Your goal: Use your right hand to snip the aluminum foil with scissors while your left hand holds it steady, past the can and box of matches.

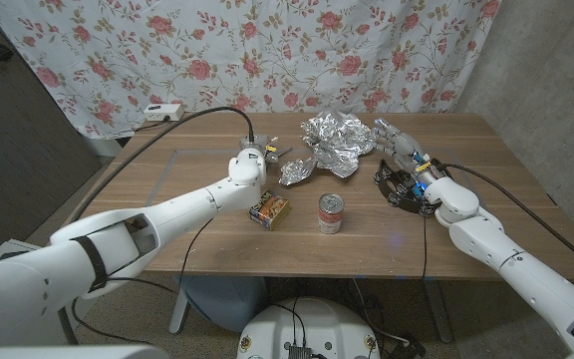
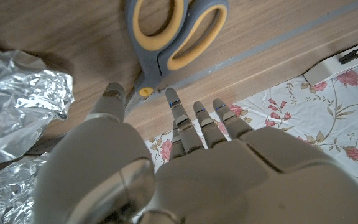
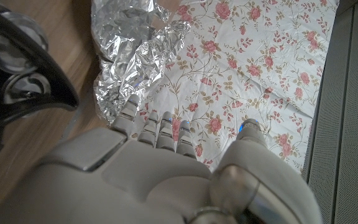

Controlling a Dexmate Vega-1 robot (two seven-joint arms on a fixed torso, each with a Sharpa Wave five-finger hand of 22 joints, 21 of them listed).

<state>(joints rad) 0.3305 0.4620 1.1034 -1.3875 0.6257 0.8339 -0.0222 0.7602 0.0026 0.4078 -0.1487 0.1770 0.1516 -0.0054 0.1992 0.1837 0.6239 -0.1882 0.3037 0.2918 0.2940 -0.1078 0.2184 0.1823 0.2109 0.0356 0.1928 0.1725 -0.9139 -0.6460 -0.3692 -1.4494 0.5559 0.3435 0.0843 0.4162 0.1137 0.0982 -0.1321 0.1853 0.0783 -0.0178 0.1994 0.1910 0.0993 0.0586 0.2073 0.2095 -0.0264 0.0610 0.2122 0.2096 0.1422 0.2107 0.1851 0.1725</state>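
A crumpled sheet of aluminum foil [image 1: 332,144] lies at the back middle of the wooden table [image 1: 167,179]. Scissors [image 2: 166,37] with grey and yellow handles lie just past the fingertips of my left hand [image 2: 185,162]; the foil [image 2: 17,99] is beside them. In the head view my left hand [image 1: 249,166] hovers left of the foil, fingers spread, holding nothing. My right hand [image 1: 409,160] is just right of the foil, fingers stretched toward it [image 3: 129,56] and holding nothing. A red can [image 1: 331,213] and a box of matches [image 1: 268,209] stand nearer the front.
A black object [image 1: 395,185] lies on the table under my right wrist, also seen close in the right wrist view [image 3: 17,68]. A white box [image 1: 160,112] with a black cable sits beyond the far left corner. A floral curtain [image 1: 267,50] hangs behind.
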